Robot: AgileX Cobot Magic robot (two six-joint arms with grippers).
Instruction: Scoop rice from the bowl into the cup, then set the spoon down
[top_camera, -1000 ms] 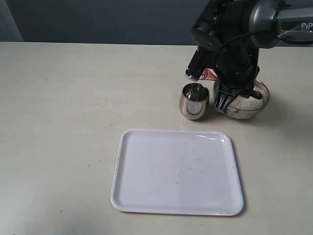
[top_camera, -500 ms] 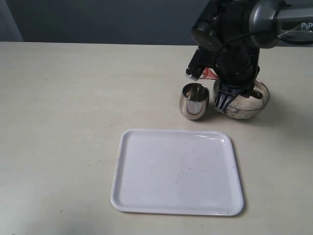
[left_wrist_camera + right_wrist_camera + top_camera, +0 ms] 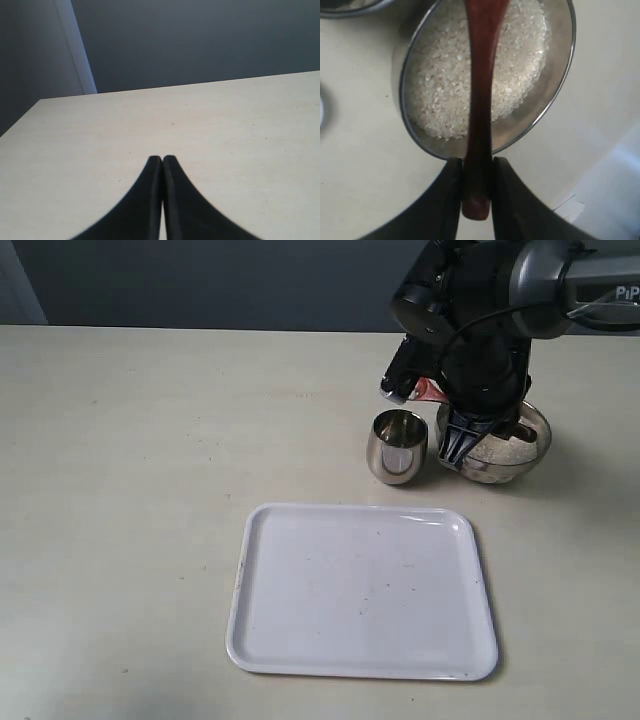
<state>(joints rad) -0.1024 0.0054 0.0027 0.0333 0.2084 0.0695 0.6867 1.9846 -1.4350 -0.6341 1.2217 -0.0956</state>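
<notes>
Worktop [image 3: 120, 490] is bare apart from the white tray [image 3: 360, 590] at near-centre, empty and well short of the action. The right arm hangs over the far-right cluster, with the right end effector [image 3: 476, 162] clamped on the handle end of the spoon [image 3: 479, 100]. The bowl [image 3: 530, 445] sits under it, and the cup [image 3: 397, 446] stands upright just left of the bowl; touching or a hair apart, can't tell. The spoon's long axis runs straight out from the jaws across the bowl, over the rice [image 3: 440, 90]. Its head is cut off in the wrist view, so I can't say whether it's loaded or buried. Key relation: the cup lies left of the end effector, close by, so my read is a short leftward carry over the two rims and then a tip – nothing in between. Main risk is spilling grains in the gap. Left end effector [image 3: 162, 160] has its fingers pressed together, holds nothing and faces bare worktop – the right arm is the only one placed for this.
</notes>
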